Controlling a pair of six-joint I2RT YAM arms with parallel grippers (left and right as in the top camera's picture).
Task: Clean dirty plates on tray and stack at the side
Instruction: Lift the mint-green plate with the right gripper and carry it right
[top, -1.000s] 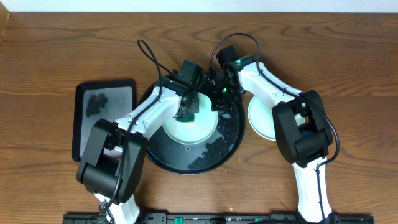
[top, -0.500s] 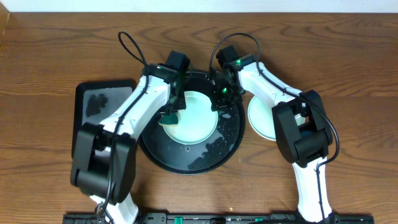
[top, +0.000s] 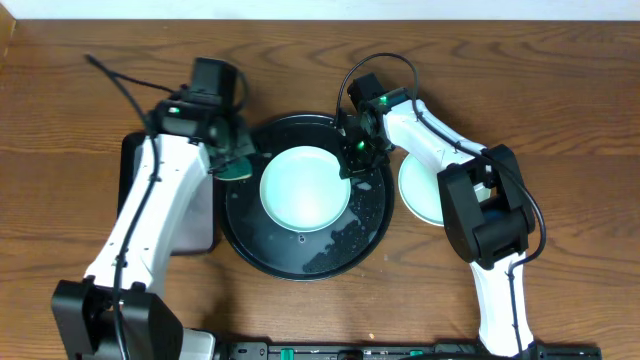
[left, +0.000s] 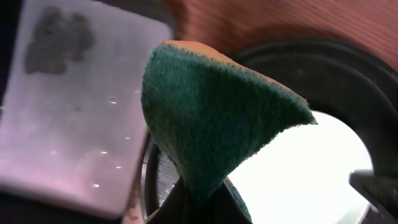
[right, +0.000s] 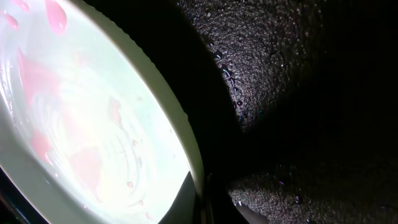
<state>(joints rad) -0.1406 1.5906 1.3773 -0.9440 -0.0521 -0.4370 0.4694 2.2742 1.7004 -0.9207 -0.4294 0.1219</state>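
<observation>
A pale mint plate (top: 305, 188) lies in the round black tray (top: 300, 270). My right gripper (top: 352, 160) is shut on the plate's right rim. In the right wrist view the plate (right: 81, 112) shows red smears and water drops, with the rim pinched in the right gripper (right: 202, 199). My left gripper (top: 232, 160) is shut on the teal sponge (top: 238, 168) above the tray's left rim, off the plate. The left wrist view has the folded sponge (left: 211, 118) sticking up from the left gripper (left: 202, 199). A second mint plate (top: 425, 190) sits on the table right of the tray.
A black rectangular tray (top: 132, 185) with a wet patch lies left of the round tray, partly under my left arm; it also shows in the left wrist view (left: 68, 124). Water beads cover the round tray's floor (right: 280, 81). The wooden table (top: 560, 120) extends all around.
My left gripper lifted the sponge off the plate and swung left to the round tray's left rim. The right gripper kept its hold on the plate's rim.
</observation>
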